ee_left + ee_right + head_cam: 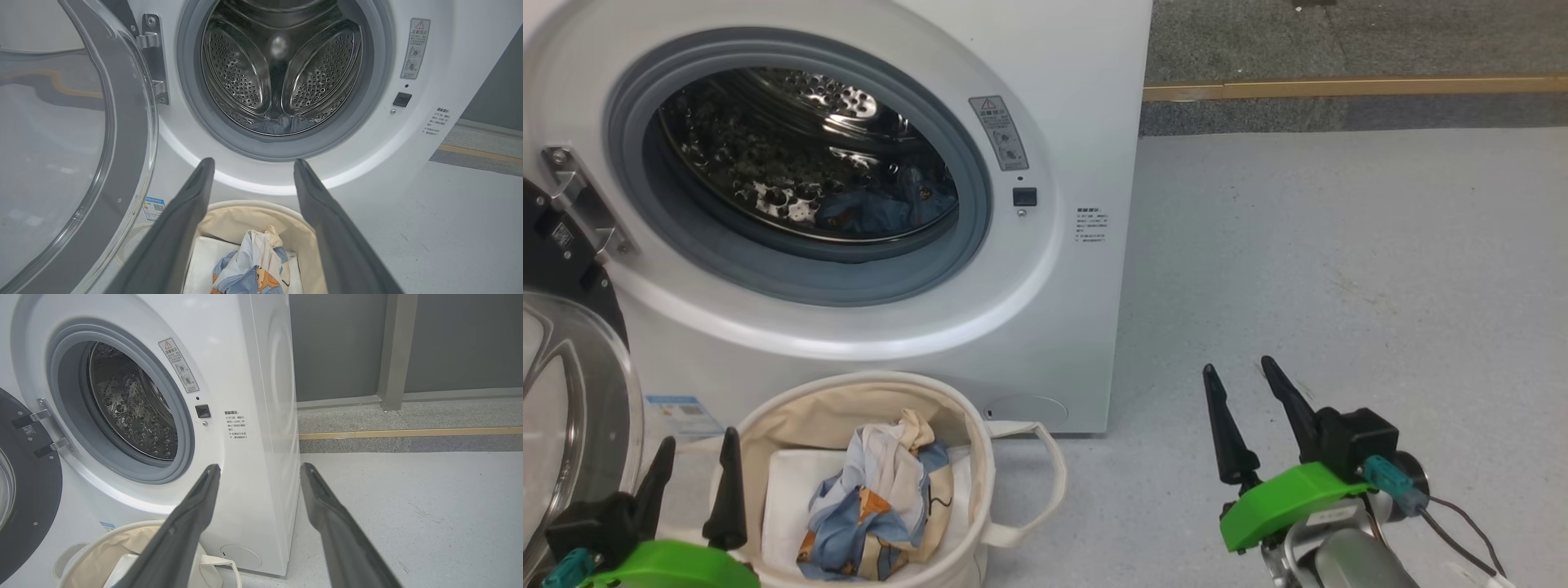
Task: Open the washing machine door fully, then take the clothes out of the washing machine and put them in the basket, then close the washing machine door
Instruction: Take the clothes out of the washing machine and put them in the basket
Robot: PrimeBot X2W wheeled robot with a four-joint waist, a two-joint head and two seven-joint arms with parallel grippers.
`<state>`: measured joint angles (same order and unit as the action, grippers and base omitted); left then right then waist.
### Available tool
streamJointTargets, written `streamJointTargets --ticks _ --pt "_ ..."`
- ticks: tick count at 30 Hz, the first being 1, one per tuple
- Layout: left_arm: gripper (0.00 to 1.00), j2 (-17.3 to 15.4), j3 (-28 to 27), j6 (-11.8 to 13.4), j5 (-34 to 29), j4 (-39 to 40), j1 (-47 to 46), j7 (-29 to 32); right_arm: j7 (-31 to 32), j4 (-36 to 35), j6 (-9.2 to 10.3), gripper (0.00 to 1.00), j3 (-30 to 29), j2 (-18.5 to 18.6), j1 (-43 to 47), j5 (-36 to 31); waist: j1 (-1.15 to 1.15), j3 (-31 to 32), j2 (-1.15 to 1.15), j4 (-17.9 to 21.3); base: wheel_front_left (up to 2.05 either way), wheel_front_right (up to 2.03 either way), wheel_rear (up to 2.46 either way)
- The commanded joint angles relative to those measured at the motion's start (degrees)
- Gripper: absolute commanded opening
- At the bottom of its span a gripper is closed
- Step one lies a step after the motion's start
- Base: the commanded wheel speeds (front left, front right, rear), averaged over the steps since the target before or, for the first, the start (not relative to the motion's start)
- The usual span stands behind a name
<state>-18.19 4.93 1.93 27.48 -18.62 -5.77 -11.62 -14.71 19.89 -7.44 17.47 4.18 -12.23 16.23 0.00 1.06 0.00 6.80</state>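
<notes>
1. The left hand (698, 438) hangs empty, its two fingers spread apart, close by the left rim of the basket (980, 457); I cannot tell whether it touches.
2. The right hand (1238, 365) is empty too, fingers apart, low over bare floor (1339, 245) to the right of the machine (1062, 122), well apart from everything else.
3. The basket stands on the floor just in front of the machine, below its round opening, with one loop handle (1045, 482) hanging to the right.
4. Some of the clothes (874, 506) lie bunched in the basket on a white sheet (788, 482): blue fabric with orange motifs and a cream piece.
5. A blue piece (882, 208) lies at the bottom of the drum (792, 147), toward its right side.
6. The door (572, 392) stands swung wide to the left on its hinge (584, 204), the clear glass bowl just beside the left hand.
</notes>
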Motion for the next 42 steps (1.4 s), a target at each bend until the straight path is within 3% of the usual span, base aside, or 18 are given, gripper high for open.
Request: streamJointTargets --ticks 1,19,25,32,42 --pt "1.0 -1.8 -2.0 -0.1 0.1 1.7 -2.9 -0.2 -0.3 -1.7 -0.05 1.0 0.9 -0.7 -1.4 -0.2 0.0 -0.1 0.0 0.1 0.0 0.0 0.0" --pt "1.0 -2.2 -0.7 0.1 0.1 1.5 -3.9 0.0 -0.3 -1.8 -0.05 1.0 0.5 -0.8 -1.6 -0.3 0.0 -0.7 0.0 0.3 0.0 0.0 0.0" --pt "1.0 -2.8 0.0 -1.1 0.5 -0.9 -6.1 0.9 -0.3 -2.0 -0.05 1.0 0.2 -0.9 -1.6 -0.5 0.0 -1.4 0.0 0.4 0.0 0.0 0.0" --pt "1.0 -3.7 1.4 -4.0 0.9 -8.0 -14.5 2.4 -0.3 -3.1 -0.05 1.0 -0.3 -1.0 -2.4 -0.8 0.0 -5.0 0.0 1.3 0.0 0.0 0.0" --pt "1.0 -5.1 4.2 -7.9 0.8 -18.1 -35.5 4.3 -0.3 -6.9 -0.05 1.0 -3.2 -1.2 -6.1 -2.2 0.0 -17.8 0.0 2.6 0.0 0.0 0.0"
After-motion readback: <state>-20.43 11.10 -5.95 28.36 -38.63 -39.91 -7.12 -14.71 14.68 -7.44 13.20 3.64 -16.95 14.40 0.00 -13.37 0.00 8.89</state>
